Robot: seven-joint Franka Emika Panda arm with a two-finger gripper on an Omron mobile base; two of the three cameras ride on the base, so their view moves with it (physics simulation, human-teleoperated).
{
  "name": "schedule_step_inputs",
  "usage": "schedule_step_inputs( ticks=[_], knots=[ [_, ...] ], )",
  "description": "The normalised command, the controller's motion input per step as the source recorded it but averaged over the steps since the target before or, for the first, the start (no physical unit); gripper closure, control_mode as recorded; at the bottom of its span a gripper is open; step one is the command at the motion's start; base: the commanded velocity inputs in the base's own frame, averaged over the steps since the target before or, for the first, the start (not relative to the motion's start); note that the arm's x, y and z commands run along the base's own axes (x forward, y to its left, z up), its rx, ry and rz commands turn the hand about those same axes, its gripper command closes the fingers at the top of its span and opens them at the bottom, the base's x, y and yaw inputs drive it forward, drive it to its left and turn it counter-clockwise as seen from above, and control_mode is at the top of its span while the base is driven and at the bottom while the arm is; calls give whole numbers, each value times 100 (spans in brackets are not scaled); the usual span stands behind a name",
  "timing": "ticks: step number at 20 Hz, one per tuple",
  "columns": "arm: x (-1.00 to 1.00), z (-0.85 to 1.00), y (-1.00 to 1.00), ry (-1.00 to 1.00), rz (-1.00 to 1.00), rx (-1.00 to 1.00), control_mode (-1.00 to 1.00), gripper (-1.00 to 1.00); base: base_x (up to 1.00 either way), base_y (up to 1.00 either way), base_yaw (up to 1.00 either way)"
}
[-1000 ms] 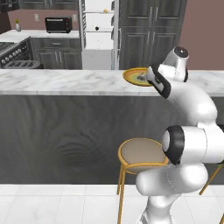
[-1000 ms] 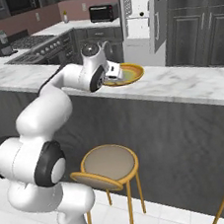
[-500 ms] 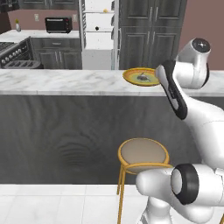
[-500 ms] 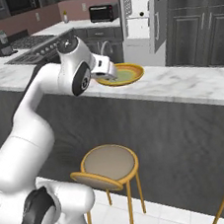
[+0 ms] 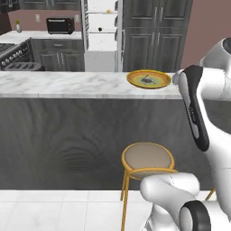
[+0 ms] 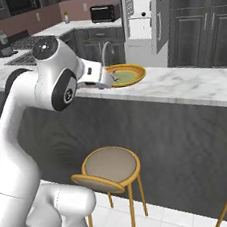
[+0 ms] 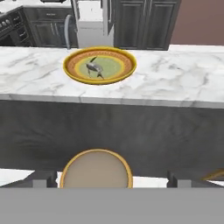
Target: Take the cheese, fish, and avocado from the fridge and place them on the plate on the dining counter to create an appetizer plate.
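white marble dining counter (image 7: 175,83), plate (image 7: 75,73)

The light is even and soft everywhere, without glare. The dining counter (image 5: 67,83) casts only a faint shadow at 6 o'clock. Pictures look slightly blurry.

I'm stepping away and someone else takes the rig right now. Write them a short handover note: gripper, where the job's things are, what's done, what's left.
Gripper: open, empty, back from the plate, on the stool side of the counter.
Round yellow-orange plate sits on the long white marble dining counter.
Small grey-brown fish lies in the plate's greenish centre: done.
Tall fridge with white shelves stands open behind the counter; a small yellow thing on its top shelf and a dark round one on the shelf below, too small to identify.
Left: fetch the cheese and the avocado and set them on the plate.
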Motion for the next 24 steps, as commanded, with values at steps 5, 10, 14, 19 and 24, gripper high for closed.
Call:
schedule_step_inputs(
  ticks=[5, 10, 14, 19, 24],
  knots=[
    [-14, 0, -3, 0, 0, 0, 100, -100, -75, -66, -5],
    [0, 0, 0, 0, 0, 0, 100, -100, -81, -100, -10],
    [0, 0, 0, 0, 0, 0, 100, -100, -27, -100, -14],
    [0, 0, 0, 0, 0, 0, 100, -100, -1, -100, -10],
    [0, 0, 0, 0, 0, 0, 100, -100, 1, -100, -8]
  ],
)
